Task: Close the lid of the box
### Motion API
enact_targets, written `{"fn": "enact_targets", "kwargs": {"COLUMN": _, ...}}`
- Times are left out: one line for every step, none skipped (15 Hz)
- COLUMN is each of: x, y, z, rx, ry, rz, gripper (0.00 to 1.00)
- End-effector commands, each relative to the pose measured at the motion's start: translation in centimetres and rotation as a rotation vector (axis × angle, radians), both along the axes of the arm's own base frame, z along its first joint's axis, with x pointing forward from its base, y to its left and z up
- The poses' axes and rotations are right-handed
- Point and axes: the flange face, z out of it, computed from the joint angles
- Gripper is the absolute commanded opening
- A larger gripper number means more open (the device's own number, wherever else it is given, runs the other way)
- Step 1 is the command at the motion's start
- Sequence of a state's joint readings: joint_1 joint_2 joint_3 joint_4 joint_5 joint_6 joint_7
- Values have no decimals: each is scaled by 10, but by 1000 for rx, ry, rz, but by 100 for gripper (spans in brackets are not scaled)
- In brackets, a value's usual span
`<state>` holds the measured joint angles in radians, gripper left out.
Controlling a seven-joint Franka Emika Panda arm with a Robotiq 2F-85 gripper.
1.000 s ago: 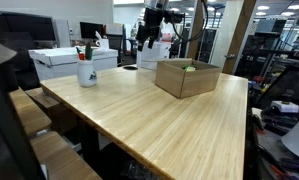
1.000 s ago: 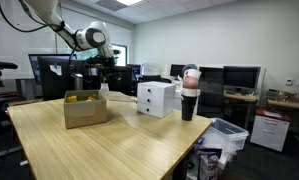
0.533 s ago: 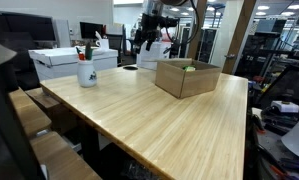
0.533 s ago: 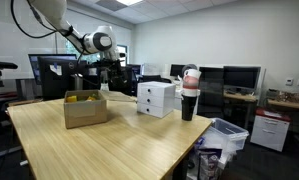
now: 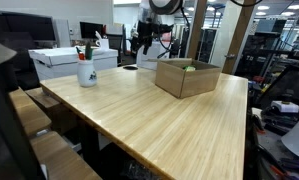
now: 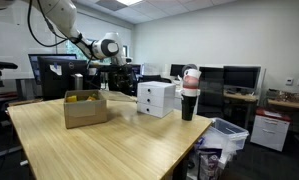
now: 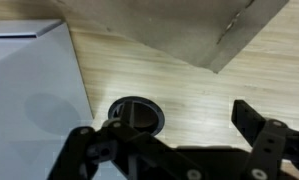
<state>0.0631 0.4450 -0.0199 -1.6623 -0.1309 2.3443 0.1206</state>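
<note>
Began closest in, at the gripper (image 7: 171, 150) in the wrist view: dark fingers (image 7: 257, 128) spread wide, released, grasping nothing. Hovered over the table (image 7: 199, 95), clear of the box. Looked down past the fingertips onto a dark round hole (image 7: 136, 113) in the wood, just short of the box (image 7: 154, 28), with a tan corner of it filling the top of that view. Caught a white box (image 7: 27, 90) beside the box as well, apart from it.

Turned next to an exterior view. Found bare pale wood in front of the box, then a white mug (image 5: 86, 72) with red and green bits poking out, well apart from the box. Made out the box itself about mid-table, resting flat on the wood, top unclosed: lid (image 5: 175, 62) not folded over, something yellow-green showing above the rim. Could not tell the separate flaps from the walls at that size.

Spotted the gripper (image 5: 141, 40) beyond the box, higher than its rim, touching none of it, off toward the white box. Read the same in both exterior views.

Reached, farthest back behind the box, dark monitors (image 6: 49, 72) and desks.
</note>
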Motion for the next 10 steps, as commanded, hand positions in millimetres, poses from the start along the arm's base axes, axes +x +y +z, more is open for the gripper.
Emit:
{"fn": "enact_targets", "kwargs": {"x": 12, "y": -12, "z": -7, "rx": -8, "ry": 25, "rz": 9, "gripper": 100}}
{"fn": "enact_targets", "kwargs": {"x": 14, "y": -14, "z": -9, "rx": -8, "ry": 30, "rz": 6, "gripper": 100}}
{"fn": "enact_targets", "kwargs": {"x": 16, "y": -16, "z": -12, "rx": -9, "ry": 38, "rz": 0, "gripper": 100}}
{"fn": "enact_targets", "kwargs": {"x": 17, "y": -18, "z": -14, "rx": -9, "ry": 47, "rz": -3, "gripper": 100}}
{"fn": "enact_targets", "kwargs": {"x": 18, "y": -19, "z": -16, "rx": -8, "ry": 54, "rz": -6, "gripper": 100}}
{"fn": "enact_targets", "kwargs": {"x": 18, "y": -20, "z": -18, "rx": -6, "ry": 63, "rz": -12, "gripper": 100}}
{"fn": "enact_targets", "kwargs": {"x": 19, "y": -21, "z": -19, "rx": -2, "ry": 71, "rz": -11, "gripper": 100}}
{"fn": "enact_targets", "kwargs": {"x": 19, "y": -22, "z": -20, "rx": -2, "ry": 80, "rz": -14, "gripper": 100}}
{"fn": "enact_targets", "kwargs": {"x": 20, "y": -23, "z": -21, "rx": -2, "ry": 86, "rz": -16, "gripper": 100}}
{"fn": "enact_targets", "kwargs": {"x": 20, "y": -24, "z": -22, "rx": -2, "ry": 92, "rz": -19, "gripper": 100}}
